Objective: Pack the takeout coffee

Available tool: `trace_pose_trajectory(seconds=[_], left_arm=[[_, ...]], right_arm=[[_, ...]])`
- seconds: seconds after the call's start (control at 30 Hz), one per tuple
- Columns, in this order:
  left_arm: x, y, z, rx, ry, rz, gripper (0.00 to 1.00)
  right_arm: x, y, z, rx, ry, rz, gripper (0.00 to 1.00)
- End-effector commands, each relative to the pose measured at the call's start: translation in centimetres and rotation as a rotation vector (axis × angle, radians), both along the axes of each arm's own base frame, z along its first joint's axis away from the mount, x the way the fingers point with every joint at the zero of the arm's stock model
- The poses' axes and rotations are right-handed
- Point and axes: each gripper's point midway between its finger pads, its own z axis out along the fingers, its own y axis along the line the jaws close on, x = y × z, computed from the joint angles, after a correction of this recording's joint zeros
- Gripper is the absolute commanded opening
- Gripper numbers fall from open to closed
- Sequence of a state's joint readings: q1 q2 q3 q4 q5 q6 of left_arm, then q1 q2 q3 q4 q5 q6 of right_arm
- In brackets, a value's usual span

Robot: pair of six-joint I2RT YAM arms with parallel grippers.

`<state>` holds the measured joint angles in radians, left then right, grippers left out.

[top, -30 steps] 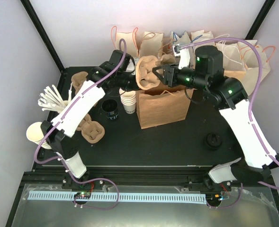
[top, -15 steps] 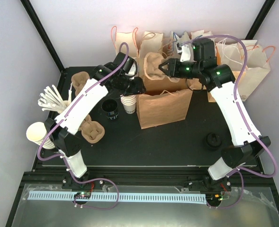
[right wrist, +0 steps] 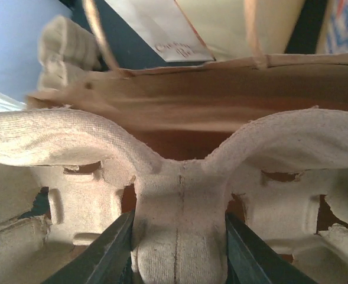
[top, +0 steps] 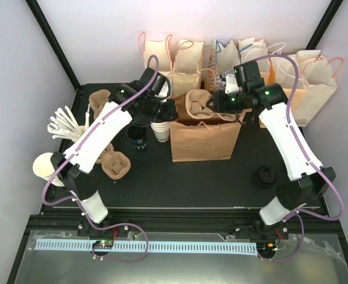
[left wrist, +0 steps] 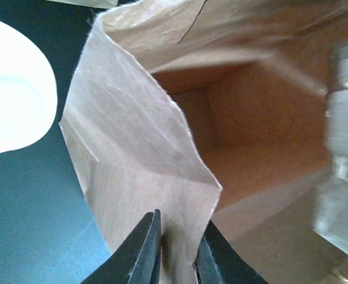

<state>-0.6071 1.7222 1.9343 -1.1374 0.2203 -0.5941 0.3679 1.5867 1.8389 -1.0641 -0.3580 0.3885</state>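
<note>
Left fingers (left wrist: 144, 248) pinched tight on the rim of the brown bag (left wrist: 132, 148), right fingers (right wrist: 111, 254) clamped on a pulp cup carrier (right wrist: 179, 195), and up top the black table (top: 221, 183) sits between pale walls (top: 91, 41), stacked white paper cups standing near that bag's left side.

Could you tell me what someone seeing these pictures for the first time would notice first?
Most likely the open brown paper bag standing mid-table, with the right pincer holding a moulded pulp cup carrier at its mouth. The left pincer pinches the bag's left wall at the rim. Behind them, a row of handled paper bags lines the table's back edge.
</note>
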Motion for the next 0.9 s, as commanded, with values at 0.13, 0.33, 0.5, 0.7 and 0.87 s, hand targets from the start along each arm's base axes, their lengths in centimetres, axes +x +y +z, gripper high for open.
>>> trace_pose_trajectory(seconds=[0.13, 0.33, 0.5, 0.7, 0.87], left_arm=[[-3.4, -0.8, 2.0, -0.045, 0.002, -0.061, 0.13], [-5.9, -2.5, 2.0, -0.150, 0.052, -0.070, 0.10], [-8.1, -3.9, 2.9, -0.249, 0.108, -0.070, 0.09], [-11.0, -5.9, 3.3, -0.437, 0.278, -0.041, 0.09], [-13.1, -6.4, 5.0, -0.572, 0.355, -0.008, 0.12]], right_arm=[[-2.6, -3.2, -2.5, -0.202, 0.050, -0.033, 0.39], [-5.2, -4.1, -4.8, -0.284, 0.103, -0.072, 0.40], [-6.2, -4.9, -5.9, -0.337, 0.111, -0.117, 0.40], [-6.9, -3.8, -5.5, -0.347, 0.040, -0.102, 0.40], [-7.8, -2.6, -5.4, -0.315, -0.026, -0.014, 0.40]])
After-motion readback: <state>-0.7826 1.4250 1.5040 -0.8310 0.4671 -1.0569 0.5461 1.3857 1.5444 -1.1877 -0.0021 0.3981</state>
